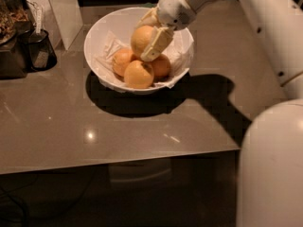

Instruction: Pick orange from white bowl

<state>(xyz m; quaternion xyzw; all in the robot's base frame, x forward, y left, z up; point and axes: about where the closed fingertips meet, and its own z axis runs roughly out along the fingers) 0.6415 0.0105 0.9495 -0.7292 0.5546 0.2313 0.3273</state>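
Far left, dark mesh cup [40,51] on the grey counter [71,126]; no label legible. White bowl [100,30]: three other oranges [138,74] lie low in the paper liner. The orange [140,38] sits above them, near bowl centre, with the gripper [150,33] clamped on it, one finger across its right face. Grasp looks made. Left to do: lift clear of the rim. No readable brands or text anywhere.

Kitchen-style setting: glossy counter [142,126], dark canister [40,51], white bowl [101,26], pincer [147,39] around the orange [139,38] over it.
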